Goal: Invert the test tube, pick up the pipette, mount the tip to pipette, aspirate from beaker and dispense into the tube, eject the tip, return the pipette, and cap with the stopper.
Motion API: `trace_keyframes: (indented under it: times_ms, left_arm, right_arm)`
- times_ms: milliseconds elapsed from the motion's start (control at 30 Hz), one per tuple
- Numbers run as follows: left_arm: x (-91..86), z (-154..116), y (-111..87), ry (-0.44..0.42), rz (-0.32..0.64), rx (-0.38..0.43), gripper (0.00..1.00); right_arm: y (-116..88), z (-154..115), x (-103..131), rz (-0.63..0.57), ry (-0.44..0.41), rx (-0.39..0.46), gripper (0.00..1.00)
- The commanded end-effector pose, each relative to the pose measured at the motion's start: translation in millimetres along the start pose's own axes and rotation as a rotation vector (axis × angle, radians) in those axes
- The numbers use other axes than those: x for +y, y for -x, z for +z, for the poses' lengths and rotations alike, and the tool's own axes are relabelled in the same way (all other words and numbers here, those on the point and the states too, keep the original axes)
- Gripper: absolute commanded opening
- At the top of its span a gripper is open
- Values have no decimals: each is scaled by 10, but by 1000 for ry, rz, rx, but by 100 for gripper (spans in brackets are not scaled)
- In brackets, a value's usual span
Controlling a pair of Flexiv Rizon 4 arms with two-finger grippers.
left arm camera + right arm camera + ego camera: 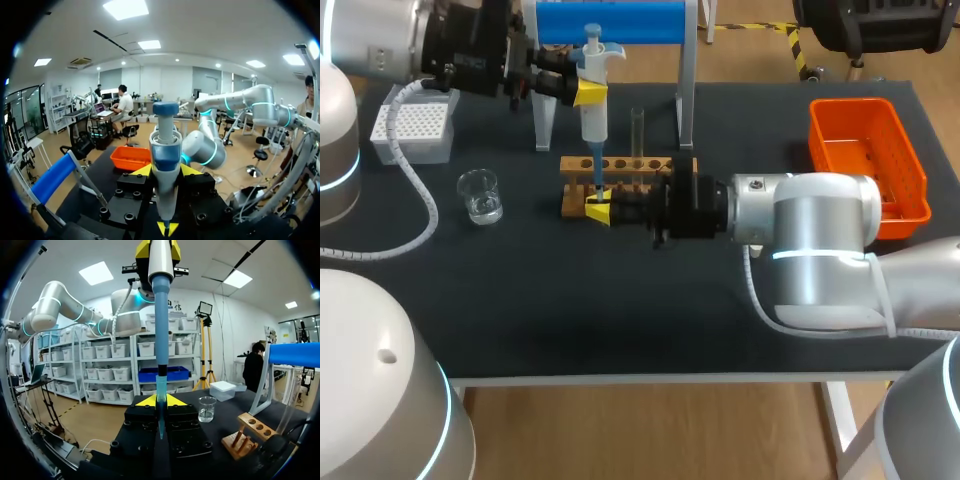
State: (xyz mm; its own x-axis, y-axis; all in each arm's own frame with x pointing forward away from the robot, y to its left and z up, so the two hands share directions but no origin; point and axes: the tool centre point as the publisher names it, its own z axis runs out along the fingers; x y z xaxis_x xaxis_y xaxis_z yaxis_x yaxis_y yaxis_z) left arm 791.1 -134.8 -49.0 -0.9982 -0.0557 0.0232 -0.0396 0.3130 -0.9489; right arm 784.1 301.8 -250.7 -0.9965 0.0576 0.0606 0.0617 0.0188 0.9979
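Pipette is hanging upright in the left hand, whose yellow fingers are clamping its white body from both sides. In the left wrist view the same hand is pinching the barrel below the blue plunger. The blue shaft is running down to the front edge of the wooden rack. There the right hand, coming in from the right along the counter, is closing on the pipette tip. In the right wrist view its fingers are pressing that tip from two sides.

The test tube is standing upright in the rack, just beside the pipette on the right hand's side and not touching it. The pipette is sitting between the two legs of the blue stand, with its plunger overlapping the stand's bar in the head view.

The beaker is standing well apart from the rack toward the left arm's side, with bare counter showing between them. The tip box is sitting near the left rear edge. The orange basket is sitting near the right rear edge, well apart from both hands.
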Motion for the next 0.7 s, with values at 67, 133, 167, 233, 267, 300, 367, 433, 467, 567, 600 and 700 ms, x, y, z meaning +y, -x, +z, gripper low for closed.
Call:
trace_keyframes:
  times_ms: [67, 133, 167, 233, 267, 300, 367, 433, 467, 567, 600, 700]
  left_arm:
    - [20, -2, -2, 0, 0, 1, 0]
    - [20, -2, -2, 0, 0, 1, 0]
    - [20, -2, -2, 0, 0, 1, 0]
    - [20, -2, -2, 0, 0, 1, 0]
    - [20, -2, -2, 0, 0, 1, 0]
    - [20, -2, -2, 0, 0, 1, 0]
    - [20, -2, -2, 0, 0, 1, 0]
    - [20, -2, -2, 0, 0, 1, 0]
    - [20, -2, -2, 0, 0, 1, 0]
    - [20, -2, -2, 0, 0, 1, 0]
    - [20, -2, -2, 0, 0, 1, 0]
    - [20, -2, -2, 0, 0, 1, 0]
  right_arm:
    - [-10, -5, -20, 7, -9, 2, 0]
    - [-12, -4, -34, 9, -11, 2, 0]
    - [-10, -4, -39, 9, -11, 2, 0]
    - [-6, -4, -50, 11, -12, 2, 0]
    - [-4, -5, -59, 12, -12, 1, 0]
    - [-4, -7, -69, 14, -13, 1, 0]
    - [-5, -14, -92, 18, -15, -1, 0]
    - [-8, -20, -111, 21, -18, -2, 0]
    - [-9, -23, -119, 23, -18, -3, 0]
    - [-10, -27, -126, 25, -19, -4, 0]
    - [-9, -28, -126, 25, -19, -4, 0]
    - [-1, -32, -119, 27, -17, -7, 0]
